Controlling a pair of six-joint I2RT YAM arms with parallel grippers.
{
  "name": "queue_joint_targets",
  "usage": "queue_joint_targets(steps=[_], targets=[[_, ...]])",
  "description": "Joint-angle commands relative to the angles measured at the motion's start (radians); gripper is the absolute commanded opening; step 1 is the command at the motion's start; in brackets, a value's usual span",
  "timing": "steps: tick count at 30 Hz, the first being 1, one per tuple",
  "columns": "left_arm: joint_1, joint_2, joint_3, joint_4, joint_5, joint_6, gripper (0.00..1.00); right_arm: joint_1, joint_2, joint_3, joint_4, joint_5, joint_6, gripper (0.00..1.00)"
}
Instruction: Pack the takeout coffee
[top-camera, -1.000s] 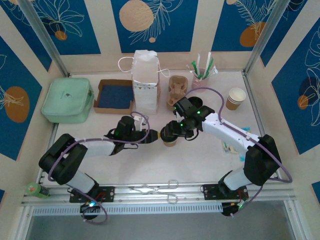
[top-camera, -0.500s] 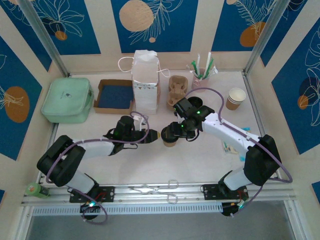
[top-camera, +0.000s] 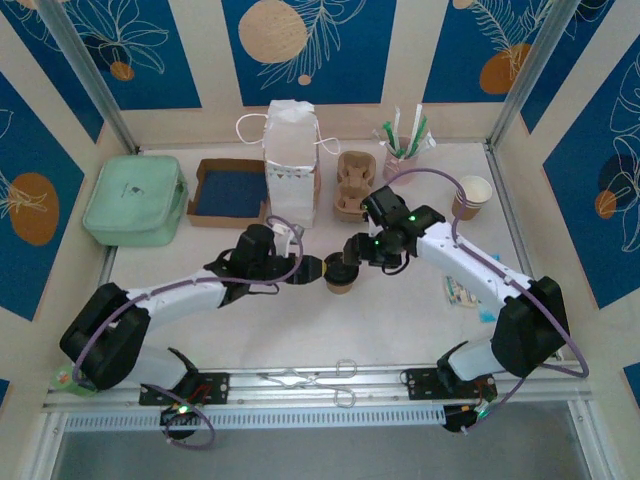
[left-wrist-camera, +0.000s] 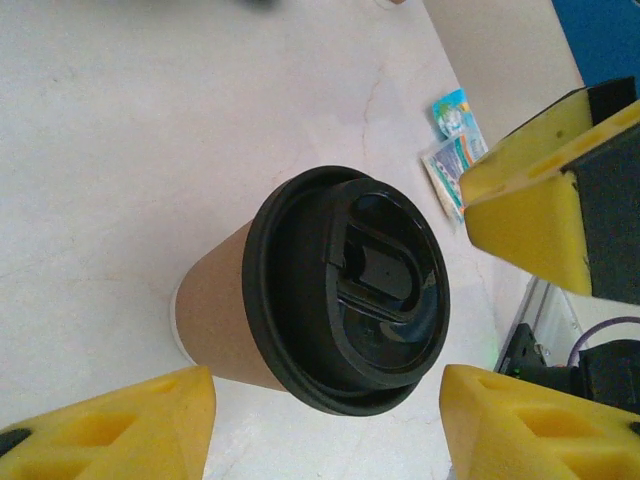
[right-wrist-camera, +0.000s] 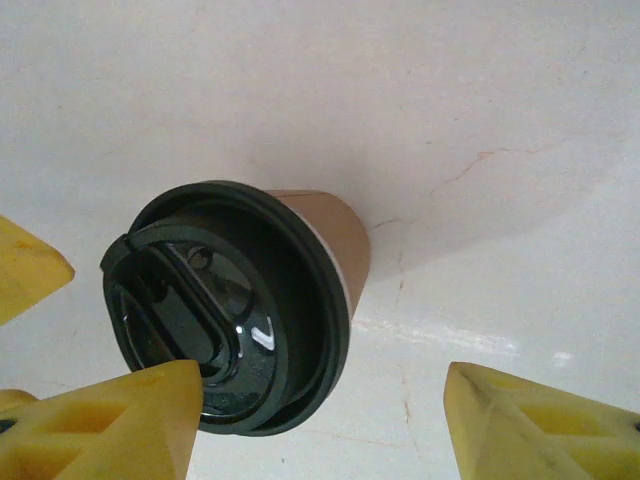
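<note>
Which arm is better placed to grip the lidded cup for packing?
Left, probably. The takeout coffee sits centred between the fingers of the open left gripper. Within the open right gripper it sits off-centre, close to one finger.

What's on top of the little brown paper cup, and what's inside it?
A round black plastic lid sits on the small kraft-brown paper cup, covering its whole mouth. The lid hides the inside, so any drink there cannot be seen.

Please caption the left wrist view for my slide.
Left gripper open around the upright, black-lidded takeout coffee on the table.
</note>
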Motion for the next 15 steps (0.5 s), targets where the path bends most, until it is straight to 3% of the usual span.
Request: queue_joint_targets(steps=[1, 15], targets=[[-0.022, 0.011, 0.048, -0.107, -0.046, 0.058, 0.62, -0.017, -0.004, 0.022, -0.002, -0.024, -0.014, 0.66], [-0.064, 0.093, 0.116, -0.146, -0.077, 0.082, 0.64, -0.022, 0.029, -0.024, 0.045, -0.048, -0.014, 0.65]])
